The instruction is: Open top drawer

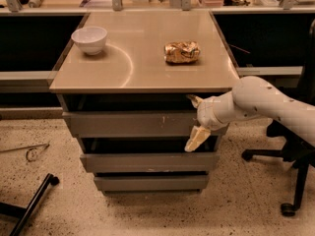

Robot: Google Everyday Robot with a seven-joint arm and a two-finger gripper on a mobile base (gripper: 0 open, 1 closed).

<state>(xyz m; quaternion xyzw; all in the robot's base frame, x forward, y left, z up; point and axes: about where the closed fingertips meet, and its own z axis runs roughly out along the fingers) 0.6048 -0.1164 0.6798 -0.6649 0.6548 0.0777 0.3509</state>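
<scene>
Reaching sideways, jaws spread astride top drawer (133, 124)

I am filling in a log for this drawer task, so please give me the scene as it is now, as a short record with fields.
gripper: open, at the right end of the top drawer front
fingers: one above the front panel, one below it
top drawer: not pulled far out
counter top: white bowl at back left, crumpled gold bag right of centre
lower drawer fronts: two, narrower, under the top drawer
</scene>
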